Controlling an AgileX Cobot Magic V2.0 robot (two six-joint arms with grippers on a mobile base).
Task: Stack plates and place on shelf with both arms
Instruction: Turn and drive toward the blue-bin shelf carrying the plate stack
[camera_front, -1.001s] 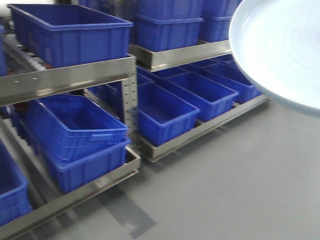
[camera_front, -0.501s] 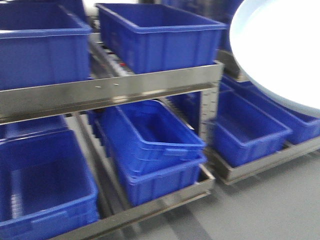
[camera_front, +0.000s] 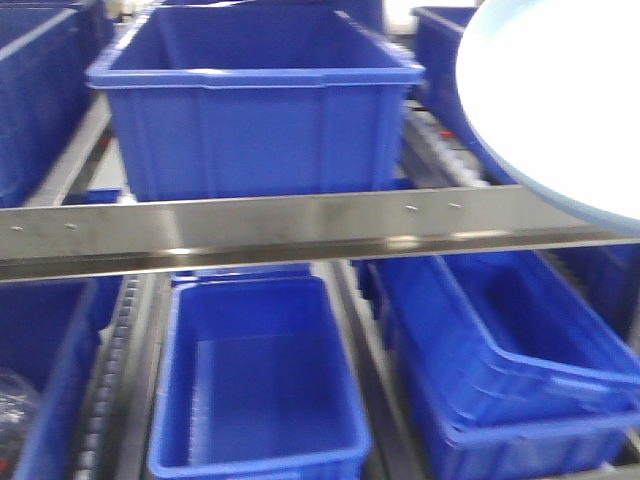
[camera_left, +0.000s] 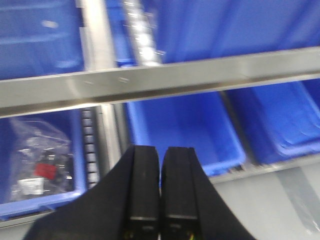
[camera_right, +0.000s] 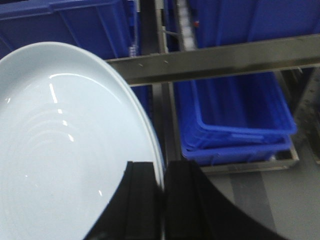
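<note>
- The plate (camera_right: 65, 150) is held in the air in front of the shelf. It is pale, glossy and tilted, and its rim passes between the fingers of the right gripper (camera_right: 163, 170).
- The right gripper is closed narrowly on this rim, with one black finger (camera_right: 142, 200) on the inner side and the other on the outer side. I cannot tell if it is one plate or two together.
- In the front view the plate (camera_front: 560, 90) fills the upper right corner, before the shelf.
- The left gripper (camera_left: 160, 152) holds nothing. Its two fingers are close together with a narrow gap.
- A metal rail (camera_front: 300, 225) crosses the shelf horizontally.
- Above the rail stands an upper bin (camera_front: 255, 110), blue and open.
- Under the rail there is a lower bin (camera_front: 255, 380), and to its right the stacked bins (camera_front: 510, 370), one inside the other.
- In the left wrist view, a clear bag (camera_left: 40, 160) with small parts lies in a bin at the left.
- The grey floor (camera_right: 280, 200) shows below the shelf.
</note>
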